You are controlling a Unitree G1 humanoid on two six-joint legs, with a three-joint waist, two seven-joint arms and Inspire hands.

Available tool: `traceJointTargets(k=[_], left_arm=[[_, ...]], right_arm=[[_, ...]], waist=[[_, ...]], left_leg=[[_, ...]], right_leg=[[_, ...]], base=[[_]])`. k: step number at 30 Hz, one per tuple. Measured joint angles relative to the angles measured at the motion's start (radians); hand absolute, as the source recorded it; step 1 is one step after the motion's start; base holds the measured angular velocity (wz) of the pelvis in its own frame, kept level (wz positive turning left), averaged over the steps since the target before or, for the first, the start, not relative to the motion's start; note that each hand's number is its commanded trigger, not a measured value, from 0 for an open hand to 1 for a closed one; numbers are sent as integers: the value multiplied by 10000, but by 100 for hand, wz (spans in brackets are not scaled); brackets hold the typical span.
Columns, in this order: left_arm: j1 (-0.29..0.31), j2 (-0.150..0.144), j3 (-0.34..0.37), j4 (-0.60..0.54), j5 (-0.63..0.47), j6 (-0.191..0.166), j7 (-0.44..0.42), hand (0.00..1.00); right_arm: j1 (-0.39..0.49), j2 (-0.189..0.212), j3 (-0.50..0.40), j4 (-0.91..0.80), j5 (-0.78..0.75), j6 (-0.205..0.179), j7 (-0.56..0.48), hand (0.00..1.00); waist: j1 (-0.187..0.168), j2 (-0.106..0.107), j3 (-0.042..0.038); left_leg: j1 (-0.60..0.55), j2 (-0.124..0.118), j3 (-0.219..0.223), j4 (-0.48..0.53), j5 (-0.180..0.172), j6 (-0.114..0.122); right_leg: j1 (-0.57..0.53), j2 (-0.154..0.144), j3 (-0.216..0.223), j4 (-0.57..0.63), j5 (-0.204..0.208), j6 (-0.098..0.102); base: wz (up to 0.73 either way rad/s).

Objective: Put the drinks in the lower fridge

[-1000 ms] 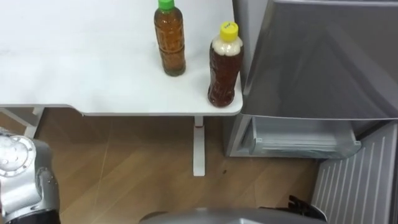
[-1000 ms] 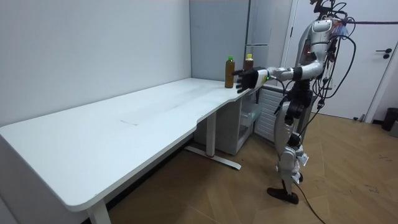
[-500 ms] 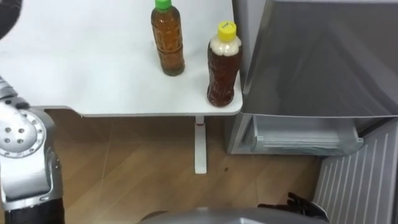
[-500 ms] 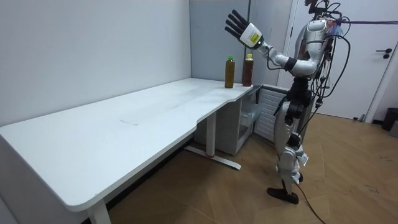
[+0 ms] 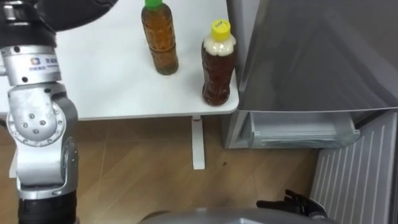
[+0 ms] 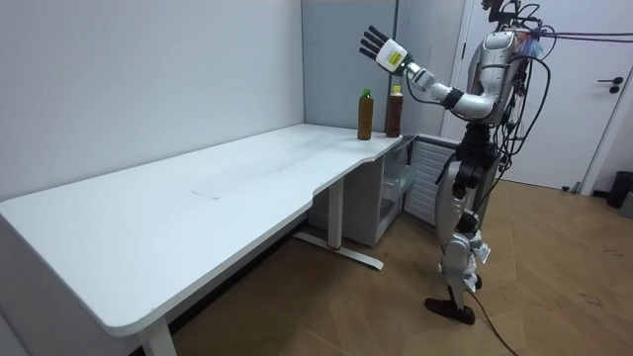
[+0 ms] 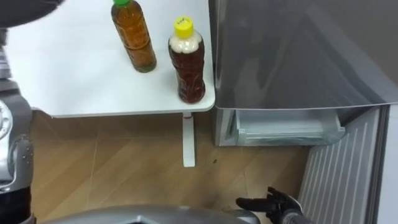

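Where table [image 5: 106,81] nears fridge [image 5: 311,56], green-capped bottle [image 5: 158,40], yellow-capped bottle [image 5: 217,68], floor [image 5: 143,162]

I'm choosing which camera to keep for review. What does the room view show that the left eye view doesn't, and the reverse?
Room view: the left hand whole, held high with fingers spread, and the table's full length. Left eye view: the right hand low beside the open fridge door. Both: the green-capped bottle and the yellow-capped bottle upright on the table next to the fridge, neither held.
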Motion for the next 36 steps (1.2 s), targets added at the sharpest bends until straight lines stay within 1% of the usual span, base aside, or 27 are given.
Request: traceJointTargets(k=[3,6,9,12,14,15,17,18,21,24,26,29,32,34,36], left_arm=[[-4,-14,-222,-3,-38,187,-663,0],[-4,-15,-223,-16,-489,193,-1131,0],[-4,-20,-419,-64,-767,204,-1698,0],[-4,-18,-430,-142,-798,208,-2329,0],[-4,-18,-457,-144,-986,230,-2627,0],[-4,-20,-499,-162,-1057,296,-2794,0],[-4,-20,-597,-195,-1165,428,-2999,0],[-4,-17,-707,-194,-1202,487,-3115,0],[-4,-16,-1149,-193,-1339,693,-3334,0],[-4,-16,-1431,-192,-1339,892,-3535,0],[-4,-17,-1574,-192,-1339,972,-3633,0],[-4,-5,-1595,-176,-1421,1071,-3822,0],[-3,-10,-1592,30,-1986,1100,-3975,0],[-3,-28,-1592,206,-2108,1232,-4056,0],[-2,-57,-1595,369,-2119,1422,-4092,0]], right_arm=[[-82,-21,73,12,46,-1,8,0],[-125,-66,120,61,158,-12,30,0],[-241,-96,115,371,395,-3,47,0],[-259,-95,115,417,482,-1,31,0],[-267,-95,129,417,527,-2,17,0],[-269,-95,134,430,561,-2,18,0],[-280,-94,131,468,560,-2,28,0],[-325,-94,135,487,535,9,42,0],[-440,-94,232,500,377,26,102,0],[-550,-97,310,493,89,39,102,0],[-575,-97,310,491,55,92,102,0],[-569,-97,319,479,60,103,96,0],[-563,-96,320,463,59,116,67,0],[-563,-95,319,462,55,142,36,0],[-573,-94,325,438,56,260,-3,0]], waist=[[-134,88,14],[-256,162,15],[-313,156,19],[-305,146,21],[-299,142,16],[-299,130,1],[-310,106,-8],[-351,134,-28],[-491,75,5],[-613,66,10],[-636,61,14],[-635,34,31],[-617,27,35],[-594,20,39],[-557,1,37]], left_leg=[[-1,20,23,13,0,0],[30,46,67,5,0,0],[32,49,82,7,0,0],[12,49,85,9,0,0],[-30,48,95,16,0,0],[-46,47,99,17,1,1],[-38,47,119,12,1,1],[-29,47,119,12,1,1],[29,49,114,3,1,1],[40,49,121,4,1,1],[52,50,126,6,1,1],[71,52,131,15,1,1],[77,55,130,31,1,1],[62,56,129,56,1,2],[50,56,160,64,4,6]], right_leg=[[5,17,22,20,0,-1],[-5,37,101,58,2,-4],[-8,39,101,54,1,-4],[-67,39,102,11,-3,-3],[-103,39,84,5,-2,-4],[-116,39,84,7,-2,-4],[-114,39,93,7,-2,-4],[-96,38,79,8,-1,-6],[6,37,62,21,2,-9],[3,37,72,26,3,-11],[3,37,76,37,4,-12],[-12,37,78,58,4,-12],[-32,35,81,89,4,-11],[-42,33,82,86,2,-10],[-64,33,113,72,-1,-9]], base=[[-2],[-5],[-1],[0],[0],[0],[0],[0],[0],[0],[0],[0],[0],[0],[-2]])
